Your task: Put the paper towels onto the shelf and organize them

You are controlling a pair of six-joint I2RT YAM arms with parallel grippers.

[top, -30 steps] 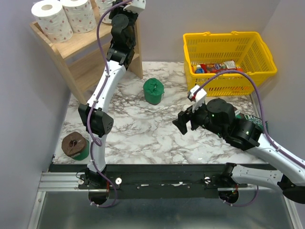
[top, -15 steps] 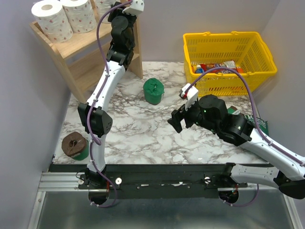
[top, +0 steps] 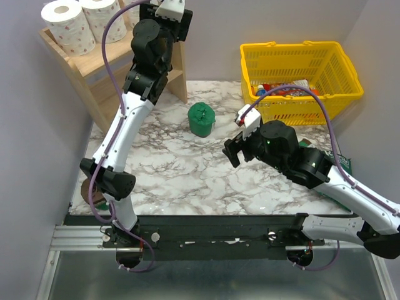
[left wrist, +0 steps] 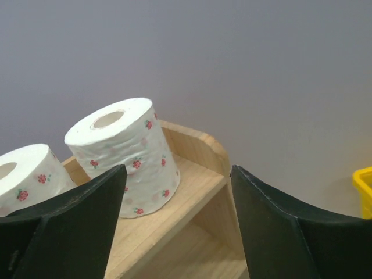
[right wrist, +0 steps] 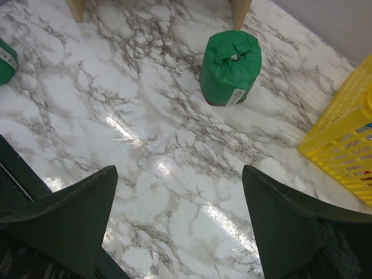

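left pincer gapes empty, raised just before the shelf top, where three white rolls stand. right pincer hangs wide open, empty, over the counter, aimed at an upright green roll. a second green roll sits at the counter's left edge. by my reckoning, green ones remain.

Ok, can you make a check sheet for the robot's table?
Surface: marble table, shiny glare spots.
Job's things: three white rolls on shelf top; green roll upright on table; second roll part hidden by left arm.
Clutter: yellow basket with snack packets; flat green packet partly behind right arm.
Grippers: left gripper open by shelf top; right gripper open over table; both empty.
Cables: purple cables loop along both arms.
Surroundings: plain grey walls.
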